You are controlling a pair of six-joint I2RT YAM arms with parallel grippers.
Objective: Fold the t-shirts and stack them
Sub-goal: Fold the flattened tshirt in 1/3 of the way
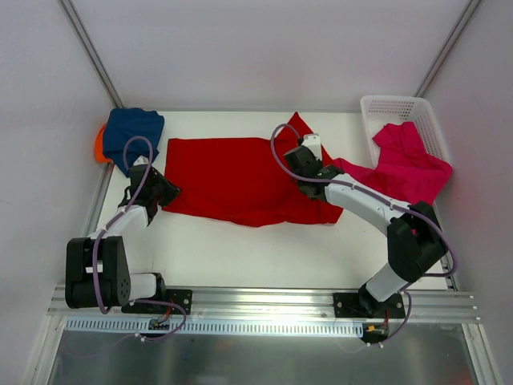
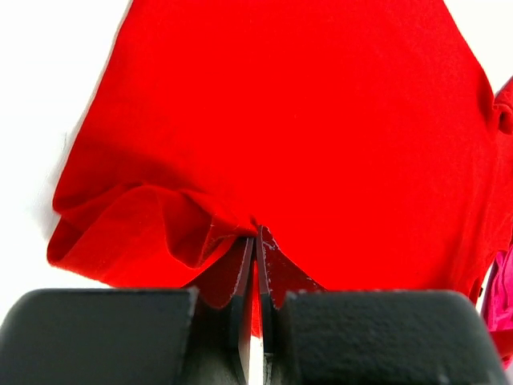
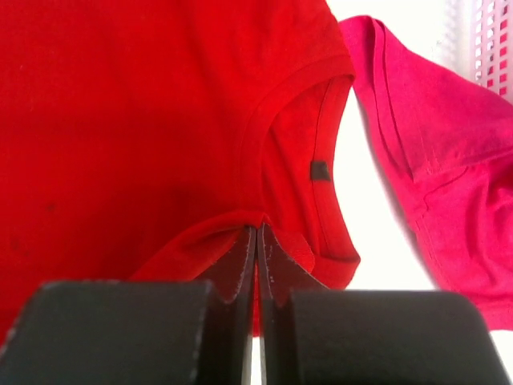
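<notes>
Orange was the leftmost colour: an orange shirt (image 1: pixel 98 145) peeked out from under a bunched navy shirt (image 1: pixel 135 131), both well left of the red shirt (image 1: pixel 232 178), at the far-left corner of the white counter (image 1: pixel 240 249). The left hand (image 1: pixel 167 191) sat at the red shirt's left edge. Its fingers were pressed together on a raised fold of the red cloth, which puckered up between the tips in the left wrist view. The red shirt lay spread across the middle of the counter, mostly flat, with a few creases along its near edge. The right hand (image 1: pixel 308 189) was at the red shirt's right end, just beside the collar (image 3: pixel 321 136), likewise pinching a small ridge of red fabric. A dark tag (image 3: pixel 318 170) showed inside the collar, beyond the tips. Just right of the red shirt, a pink shirt (image 1: pixel 405 164) trailed from the counter up over the rim of a white basket (image 1: pixel 385 106).
</notes>
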